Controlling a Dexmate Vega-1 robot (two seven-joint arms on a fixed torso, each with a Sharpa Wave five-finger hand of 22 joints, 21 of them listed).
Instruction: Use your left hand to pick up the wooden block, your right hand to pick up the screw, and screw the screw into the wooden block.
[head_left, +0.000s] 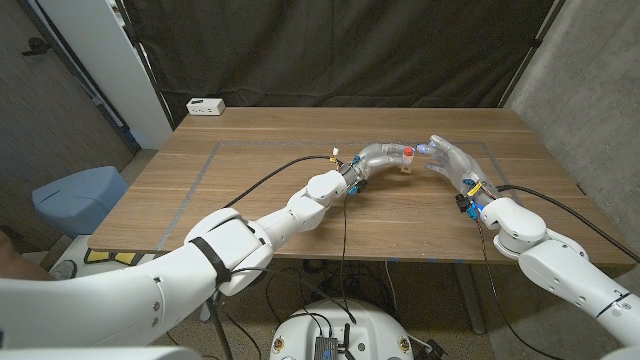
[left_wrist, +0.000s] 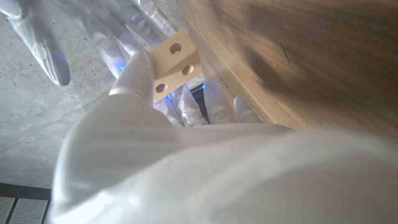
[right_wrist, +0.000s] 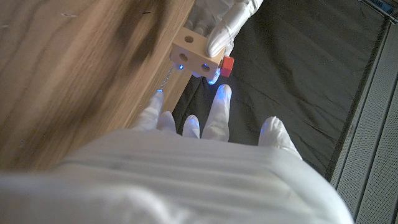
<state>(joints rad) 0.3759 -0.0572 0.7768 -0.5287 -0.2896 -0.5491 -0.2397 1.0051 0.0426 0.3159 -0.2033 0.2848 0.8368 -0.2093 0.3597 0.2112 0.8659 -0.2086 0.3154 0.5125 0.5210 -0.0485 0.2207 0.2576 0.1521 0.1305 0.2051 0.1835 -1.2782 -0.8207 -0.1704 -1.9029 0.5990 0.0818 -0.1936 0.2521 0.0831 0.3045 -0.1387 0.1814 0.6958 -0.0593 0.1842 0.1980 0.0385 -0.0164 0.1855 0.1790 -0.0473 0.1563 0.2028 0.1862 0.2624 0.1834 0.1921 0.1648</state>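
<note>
Wooden block (head_left: 405, 165) above brown plank table (head_left: 250, 190), black curtain (head_left: 350, 50) behind

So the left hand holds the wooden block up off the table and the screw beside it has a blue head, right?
Not quite: the screw has a red head, as the right wrist view shows. The rest stands: the left hand holds the wooden block up off the table.
</note>
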